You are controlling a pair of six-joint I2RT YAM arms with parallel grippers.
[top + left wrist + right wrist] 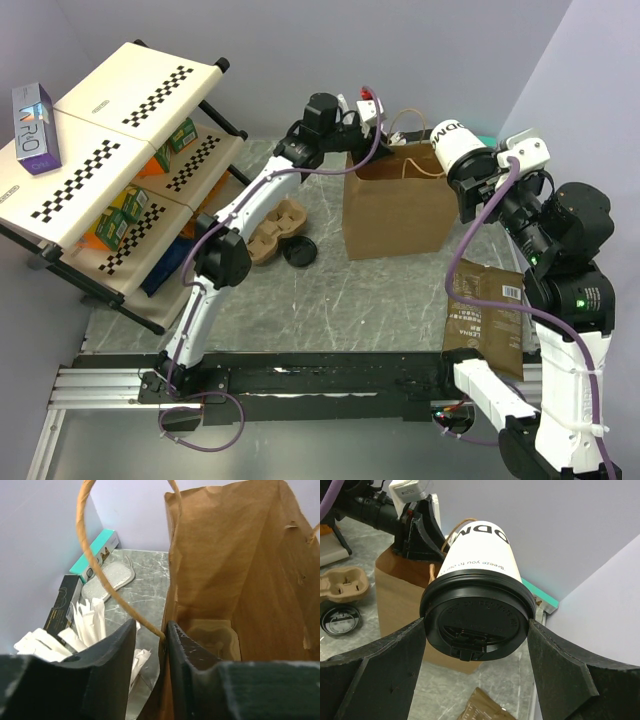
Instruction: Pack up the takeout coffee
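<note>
My right gripper is clamped on the coffee cup at its black lid end, the cup lying sideways in the air by the right rim of the paper bag. My left gripper is narrowed around the bag's handle; I cannot tell whether it pinches

Paper bag: stood upright mid-table.
Takeout coffee: lay sideways above the bag's right rear corner, held between the fingers of the right gripper.
Left gripper: at the bag's left rear rim, bag handle passing between its fingers.
Cup carrier: left of the bag; loose lid just beside it.
Shelf rack: far left, box on top.
Flat pouch: right of the bag, nearer the bases.
</note>
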